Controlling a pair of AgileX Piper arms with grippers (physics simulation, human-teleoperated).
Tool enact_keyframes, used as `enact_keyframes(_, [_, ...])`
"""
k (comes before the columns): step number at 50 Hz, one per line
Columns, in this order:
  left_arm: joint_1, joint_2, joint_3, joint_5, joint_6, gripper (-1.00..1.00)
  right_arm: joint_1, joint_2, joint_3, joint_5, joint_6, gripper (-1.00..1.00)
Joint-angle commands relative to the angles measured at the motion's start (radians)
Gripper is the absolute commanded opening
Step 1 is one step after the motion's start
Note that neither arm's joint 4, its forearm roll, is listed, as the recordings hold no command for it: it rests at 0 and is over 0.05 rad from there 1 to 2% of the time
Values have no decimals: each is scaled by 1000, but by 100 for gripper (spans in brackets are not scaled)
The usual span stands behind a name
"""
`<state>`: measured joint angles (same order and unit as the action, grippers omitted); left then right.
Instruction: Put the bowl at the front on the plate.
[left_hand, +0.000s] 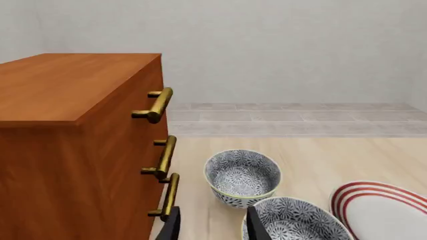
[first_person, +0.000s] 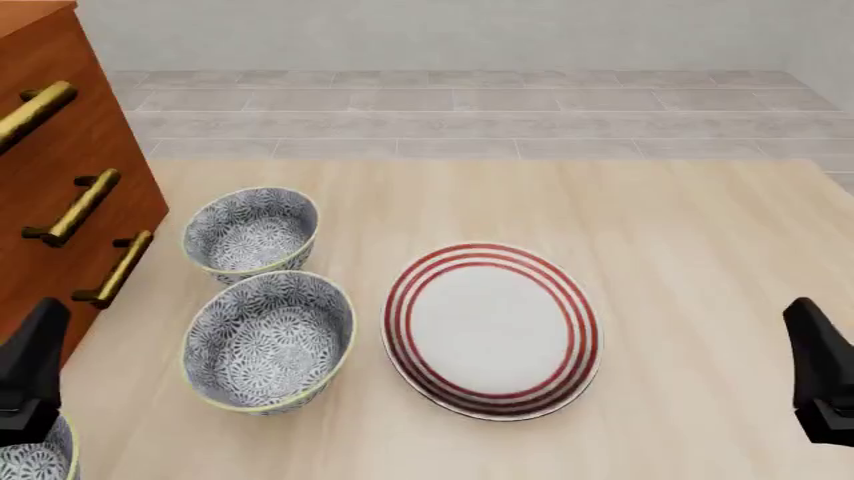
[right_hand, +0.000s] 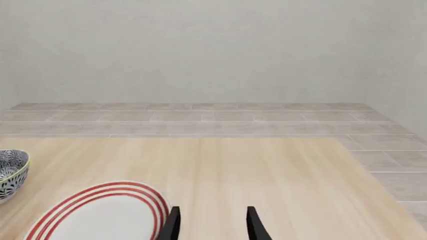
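left gripper wide, empty, hanging above near-left worktop | right gripper wide, empty, near-right | front blue-grey floral ceramic bowl at near-left edge, under left gripper, apart from red-ringed white plate, so left arm suits

Bright even light, faint soft shadows, sharp, glare-free
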<state>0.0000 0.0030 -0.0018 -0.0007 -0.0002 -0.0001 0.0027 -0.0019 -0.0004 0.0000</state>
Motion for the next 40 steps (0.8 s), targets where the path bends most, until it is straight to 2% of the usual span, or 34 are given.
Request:
enact_keyframes(1, [0,7,-2,-4,0,100,0,5,-1,-4,0,100])
enact_keyframes(25, [0,8,-7,1,0,100,0,1,-11,11,0,100])
enact_keyframes(26, [-51,13,-3,-5,-4,100,0,0,-13,13,0,100])
enact_keyframes(27, [-42,22,-7,-2,-17,100,0,1,-11,11,0,100])
enact_keyframes(29, [-45,204,-20,-74,-21,100,0,0,-12,12,0,100])
enact_keyframes(31, [-23,174,-90,17,-60,100,0,0,-13,14,0,100])
enact_keyframes(34, [-36,192,-142,94,-45,100,0,0,-14,16,0,100])
enact_keyframes(37, [-75,215,-209,190,-70,100,0,0,-14,16,0,100])
enact_keyframes(39, [-66,209,-245,240,-72,100,0,0,-14,16,0,100])
enact_keyframes(40, [-77,228,-266,265,-95,100,0,0,-14,16,0,100])
